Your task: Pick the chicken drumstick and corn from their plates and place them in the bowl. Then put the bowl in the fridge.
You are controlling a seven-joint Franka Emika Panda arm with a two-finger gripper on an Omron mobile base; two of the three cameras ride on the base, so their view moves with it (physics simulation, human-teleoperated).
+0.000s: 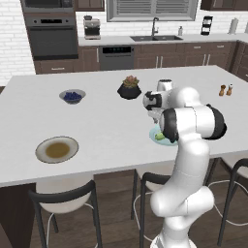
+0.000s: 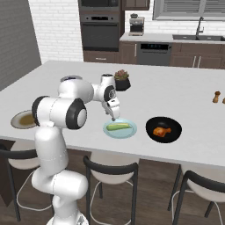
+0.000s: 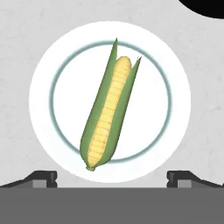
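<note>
The two dark fingers (image 3: 112, 177) are spread as wide as they go, holding and touching nothing; in the hand view their tips rise far apart at the bottom. They hang above the near edge of the small round light-blue plate (image 3: 48, 65), pointing down at it. Between and just beyond the fingertips lies the corn (image 3: 107, 120), a short yellow cob in green husk leaves, resting on that plate, tilted a little across the line between the fingers, clear of both.

In the right base view the fingers (image 2: 113, 117) hover just above the plate's far-left rim (image 2: 132, 131), with the corn (image 2: 118, 126) lying lengthwise beneath and slightly to the side. The white arm (image 2: 61, 114) rises from the base, folds at a dark elbow joint, and reaches forward over the white counter (image 2: 167, 94) with the hand turned downward.

Just beside the blue plate, past the fingers' side, sits the wide shallow black round bowl (image 2: 173, 124), and the glossy orange-brown chicken drumstick (image 2: 161, 131) lies inside it. A corner of that bowl shows at the hand view's top right (image 3: 205, 6).

Well apart on the other side, the grey-rimmed plate with a brownish centre (image 1: 57, 149) sits near the counter's front edge. Farther off stand a small grey bowl of blueberries (image 1: 72, 96) and a dark pot with a succulent (image 1: 129, 88).
</note>
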